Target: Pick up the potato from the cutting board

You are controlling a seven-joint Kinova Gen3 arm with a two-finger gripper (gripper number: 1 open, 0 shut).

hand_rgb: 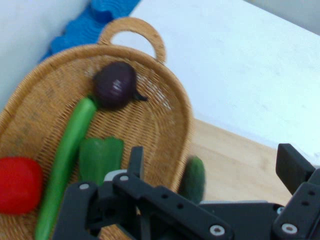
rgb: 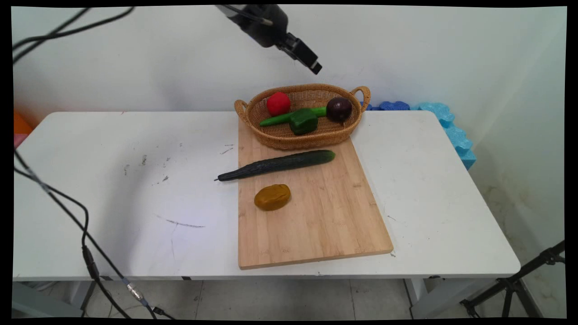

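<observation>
A: What's on your bamboo cutting board (rgb: 316, 216)?
B: Brown potato-shaped lump (rgb: 272, 197), long dark-green cucumber (rgb: 276, 165), then the oval wicker basket (rgb: 307, 135).
A: And your black two-finger gripper (rgb: 316, 67)?
B: Empty, fingers (hand_rgb: 292, 165) spread wide, raised above the basket's round purple onion (rgb: 339, 109).

Hand view: red vegetable (hand_rgb: 17, 184) cut off at left edge; cucumber (hand_rgb: 193, 179) mostly hidden behind end effector (hand_rgb: 212, 170) linkage.

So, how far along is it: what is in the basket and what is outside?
In the basket: red vegetable, green pepper, long green vegetable, purple onion. In hand: nothing; the end effector hangs open above the basket. Outside, on the board: cucumber, brown lump.
</observation>
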